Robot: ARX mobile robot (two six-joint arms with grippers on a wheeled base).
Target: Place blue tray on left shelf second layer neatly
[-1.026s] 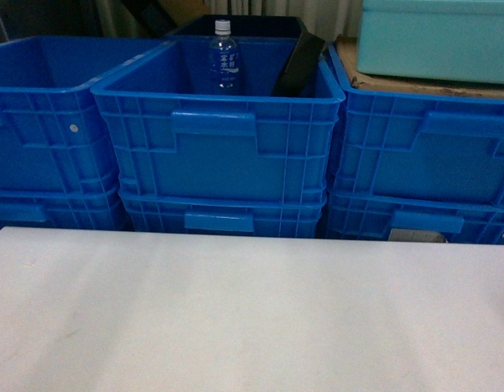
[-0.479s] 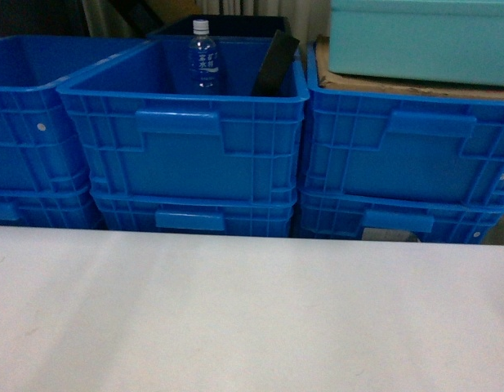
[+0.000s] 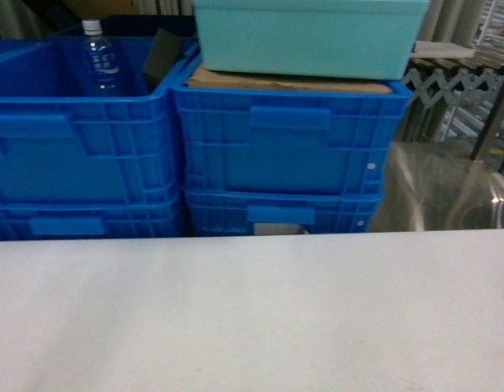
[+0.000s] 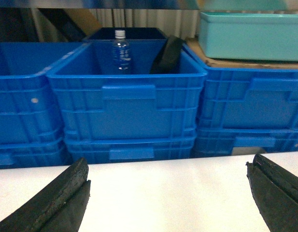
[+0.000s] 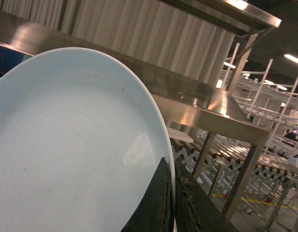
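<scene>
A pale blue tray (image 5: 66, 145) with a rounded rim fills the left of the right wrist view. My right gripper (image 5: 169, 166) is shut on its rim, one finger on each side. Behind it stands a stainless-steel shelf (image 5: 211, 104) with square uprights and roller rails (image 5: 267, 164); part of that rack also shows at the head view's right edge (image 3: 452, 90). My left gripper (image 4: 168, 166) is open over a white tabletop (image 4: 168, 193), with nothing between its fingers. Neither gripper shows in the head view.
Stacked blue crates (image 3: 284, 147) stand behind the white table (image 3: 252, 310). One crate holds a water bottle (image 3: 99, 57) and a black object (image 3: 163, 53). A teal tub (image 3: 309, 37) sits on cardboard on the right-hand stack.
The head view has swept to the right: the crates slid left in view, the teal tub came to the middle and the steel rack appeared at the right edge.
</scene>
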